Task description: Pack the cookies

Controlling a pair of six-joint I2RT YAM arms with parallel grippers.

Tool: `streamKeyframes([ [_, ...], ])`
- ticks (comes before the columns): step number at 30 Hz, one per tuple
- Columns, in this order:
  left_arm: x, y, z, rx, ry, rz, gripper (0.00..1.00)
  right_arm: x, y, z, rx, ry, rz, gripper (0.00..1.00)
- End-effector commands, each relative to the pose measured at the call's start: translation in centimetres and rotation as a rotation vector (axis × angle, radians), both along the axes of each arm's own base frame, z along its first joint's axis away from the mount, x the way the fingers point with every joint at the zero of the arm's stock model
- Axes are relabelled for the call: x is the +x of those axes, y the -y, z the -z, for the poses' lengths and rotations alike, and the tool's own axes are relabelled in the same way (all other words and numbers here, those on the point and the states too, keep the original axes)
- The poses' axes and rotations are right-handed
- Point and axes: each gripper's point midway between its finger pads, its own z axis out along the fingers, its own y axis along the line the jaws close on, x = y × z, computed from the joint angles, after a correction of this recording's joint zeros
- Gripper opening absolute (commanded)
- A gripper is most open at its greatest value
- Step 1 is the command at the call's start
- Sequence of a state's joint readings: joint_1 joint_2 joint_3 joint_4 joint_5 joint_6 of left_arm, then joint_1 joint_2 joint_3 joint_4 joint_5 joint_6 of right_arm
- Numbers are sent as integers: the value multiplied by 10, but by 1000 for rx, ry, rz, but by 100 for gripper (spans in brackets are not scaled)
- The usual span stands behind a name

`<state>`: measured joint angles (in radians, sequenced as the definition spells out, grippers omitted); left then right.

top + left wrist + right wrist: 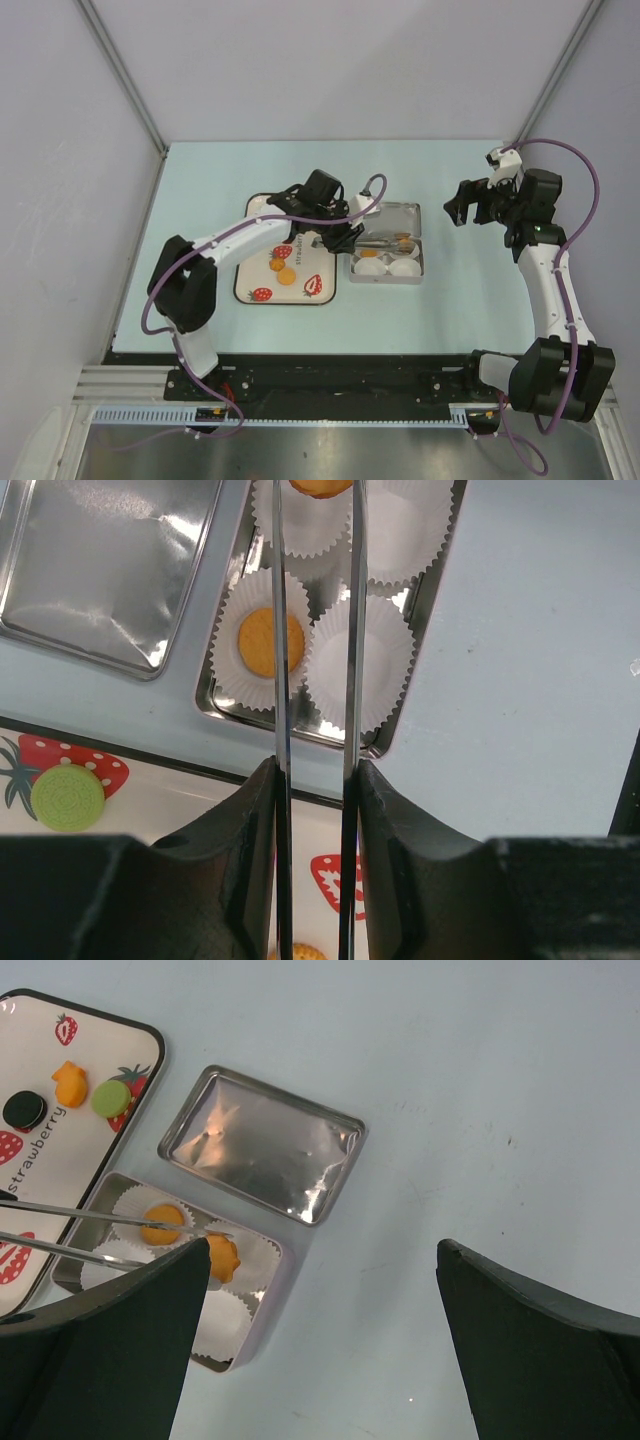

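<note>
Tweezers (282,680) clamped in left gripper (315,772) straddle an orange cookie (320,486) at the far edge of the tin (204,696) — right gripper (322,1248) gapes wide, empty.

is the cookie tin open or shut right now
Open. The tin has no lid on, its paper cups showing; the lid lies beside it on the table.

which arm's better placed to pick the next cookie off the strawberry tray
Left. The left gripper holds the tweezers over the tin, right beside the tray with cookies left on it. The right gripper is open, empty, beyond the tin.
</note>
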<state>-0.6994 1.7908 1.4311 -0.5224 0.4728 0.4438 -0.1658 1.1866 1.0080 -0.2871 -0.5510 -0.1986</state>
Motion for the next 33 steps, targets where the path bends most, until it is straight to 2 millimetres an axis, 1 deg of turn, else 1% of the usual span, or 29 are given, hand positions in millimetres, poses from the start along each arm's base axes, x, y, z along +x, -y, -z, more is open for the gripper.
streamKeyframes([
  [1,10,15,-24,-63,60,6,33,0,0,-4,-8,19,-16,100],
  [5,9,17,-18,-52,58,8,34,-1,-1,-5,-9,23,-18,100],
  [6,11,17,-19,-51,64,5,34,-1,-1,-5,-9,23,-18,100],
  [12,14,18,-11,-34,64,1,36,0,0,-3,-12,20,-16,100],
  [24,18,16,-6,-15,78,-9,44,0,0,-2,-13,15,-17,100],
  [31,18,17,-7,-19,78,-11,50,0,1,-2,-17,17,-14,100],
  [33,18,16,-6,-16,76,-14,50,0,1,-2,-16,15,-14,100],
])
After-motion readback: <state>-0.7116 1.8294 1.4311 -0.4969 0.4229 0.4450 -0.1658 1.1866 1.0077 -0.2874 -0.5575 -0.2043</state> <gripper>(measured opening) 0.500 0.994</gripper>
